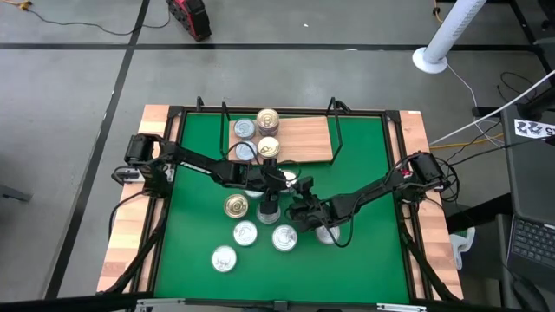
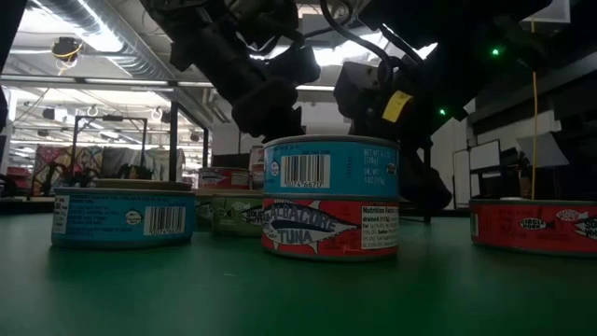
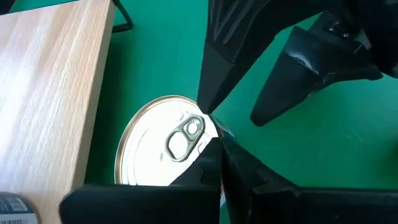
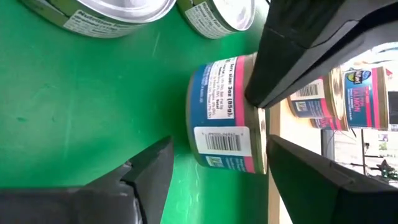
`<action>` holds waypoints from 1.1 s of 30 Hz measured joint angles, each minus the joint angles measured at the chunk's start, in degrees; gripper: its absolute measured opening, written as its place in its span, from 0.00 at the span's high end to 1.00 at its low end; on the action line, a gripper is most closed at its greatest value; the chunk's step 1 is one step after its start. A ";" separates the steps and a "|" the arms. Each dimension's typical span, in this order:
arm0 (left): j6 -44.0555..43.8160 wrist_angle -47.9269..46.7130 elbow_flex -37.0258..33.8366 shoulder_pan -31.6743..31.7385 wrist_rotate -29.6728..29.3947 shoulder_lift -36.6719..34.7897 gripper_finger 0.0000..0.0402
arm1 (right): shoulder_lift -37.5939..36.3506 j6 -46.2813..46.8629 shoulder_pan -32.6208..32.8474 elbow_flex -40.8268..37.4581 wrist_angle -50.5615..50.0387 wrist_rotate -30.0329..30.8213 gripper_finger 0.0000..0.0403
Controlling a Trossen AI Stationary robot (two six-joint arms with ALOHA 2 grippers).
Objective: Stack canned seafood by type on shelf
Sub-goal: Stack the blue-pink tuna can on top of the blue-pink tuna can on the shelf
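Note:
On the green mat a blue-labelled tin [image 2: 331, 168] stands on a red tuna tin [image 2: 330, 227]. My left gripper [image 1: 270, 192] is shut beyond this stack, its tips at the lid of another tin by the shelf. My right gripper [image 4: 219, 146] is open around a blue-and-pink tin by the shelf, coming from the table's right, one finger on each side of it in its wrist view. Several more tins [image 1: 269, 119] stand on the wooden shelf [image 1: 303, 139] at the far middle. Several loose tins [image 1: 245, 232] stand on the mat near the stack. My left gripper's shut fingertips [image 3: 214, 155] rest on the tin's lid at its rim [image 3: 202, 140], beside the pull tab. They slant down from the table's left. The tin is over the green mat. Whether my right gripper touches the tin, I cannot tell.
A silver-lidded tin [image 1: 236, 205] stands just left of the stack, and another tin [image 1: 326, 232] lies partly under my right arm. Black wire frames [image 1: 336, 130] rise at the shelf's ends. Bare mat lies at the near right [image 1: 364, 269].

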 joint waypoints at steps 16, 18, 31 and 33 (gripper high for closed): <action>-3.12 0.04 0.00 -0.01 -0.04 0.00 1.00 | -0.09 0.09 0.11 0.00 -0.05 2.89 0.37; -3.18 0.04 0.00 -0.01 -0.04 0.00 1.00 | -0.09 0.11 0.18 0.00 -0.12 2.89 0.37; -4.90 0.11 0.00 -0.06 -0.08 -0.52 1.00 | -0.90 -0.02 6.30 0.00 -0.96 9.37 0.37; -5.28 -0.01 0.00 0.00 -0.11 -1.54 1.00 | -0.90 0.00 6.58 0.00 -0.94 10.45 0.37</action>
